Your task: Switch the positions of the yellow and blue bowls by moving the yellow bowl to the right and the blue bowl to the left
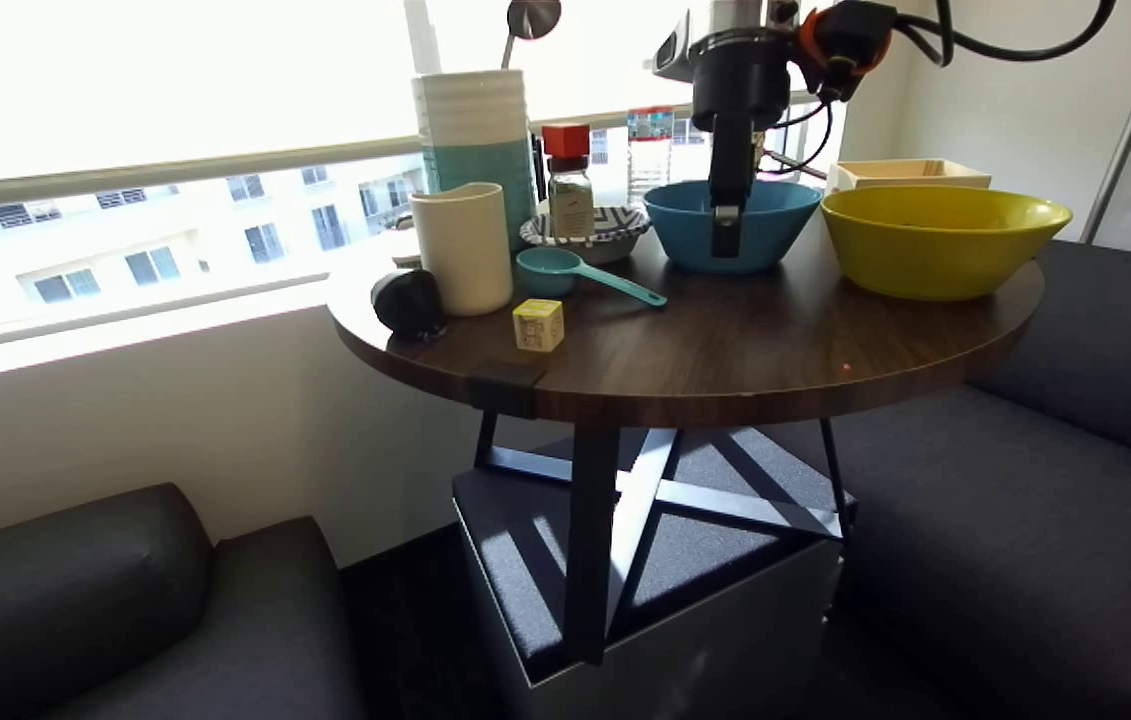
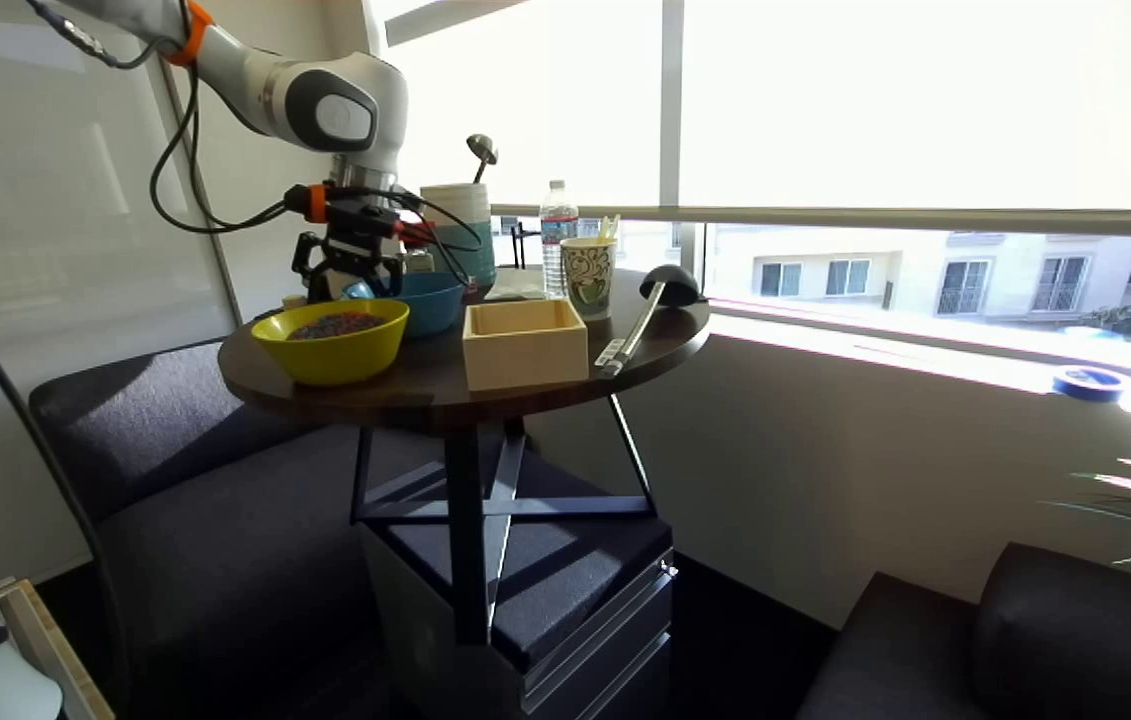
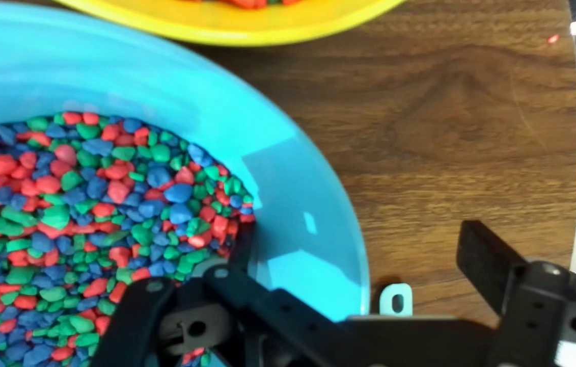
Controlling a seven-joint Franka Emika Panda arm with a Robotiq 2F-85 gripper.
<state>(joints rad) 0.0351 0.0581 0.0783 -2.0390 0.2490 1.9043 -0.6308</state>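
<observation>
The yellow bowl stands on the round wooden table; it is nearer the camera in an exterior view and holds small coloured pebbles. Its rim shows at the top of the wrist view. The blue bowl stands beside it and also shows in an exterior view, partly hidden. In the wrist view it holds red, green and blue pebbles. My gripper is open astride its near rim, one finger inside the bowl, the other outside over the table. The gripper shows in both exterior views.
A pale wooden box, paper cup and ladle stand near the bowls. A teal scoop, cream cup, toy block, spice jar, patterned bowl and water bottle share the table.
</observation>
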